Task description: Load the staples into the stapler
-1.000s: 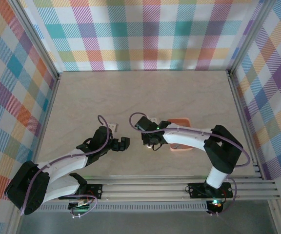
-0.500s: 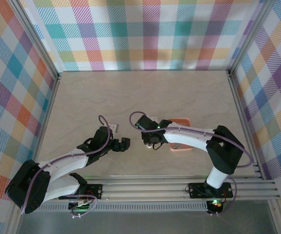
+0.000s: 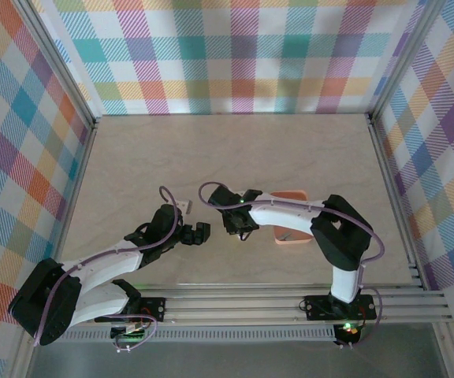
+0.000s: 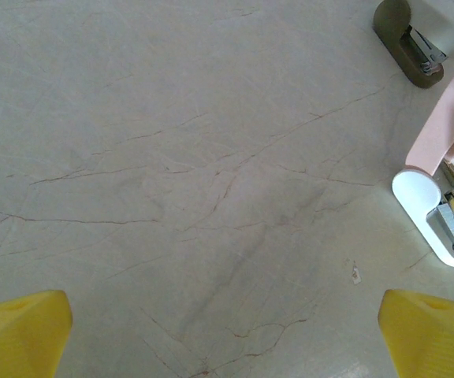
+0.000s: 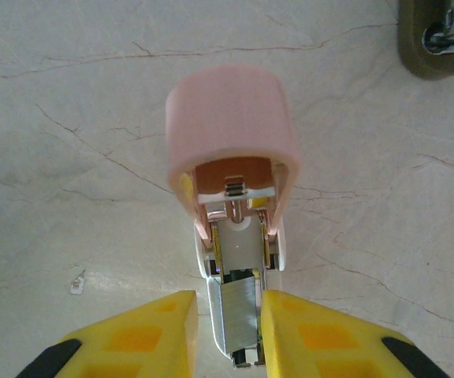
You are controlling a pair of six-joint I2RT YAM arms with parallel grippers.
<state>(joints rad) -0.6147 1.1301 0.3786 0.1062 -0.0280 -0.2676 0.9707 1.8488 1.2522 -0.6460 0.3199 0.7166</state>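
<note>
Here the right gripper [image 5: 229, 307] sits at the bottom centre of its wrist view, yellow fingers [image 5: 144, 335] a narrow way apart on either side of the stapler [image 5: 231, 126]. The stapler's pink lid is tipped up and the staples [image 5: 239, 315] lie as a grey strip in its channel, though whether the pads press the rail cannot be told. The left gripper [image 4: 227, 339] is spread fully wide over bare table [image 4: 172, 157], holding nothing, with the stapler at that frame's right edge.

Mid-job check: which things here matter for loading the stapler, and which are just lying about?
Job: pink stapler, flipped open; grey staples in its channel; right hand straddling it.
Lying about: orange tray; olive-brown piece; tiny pale scrap.
</note>
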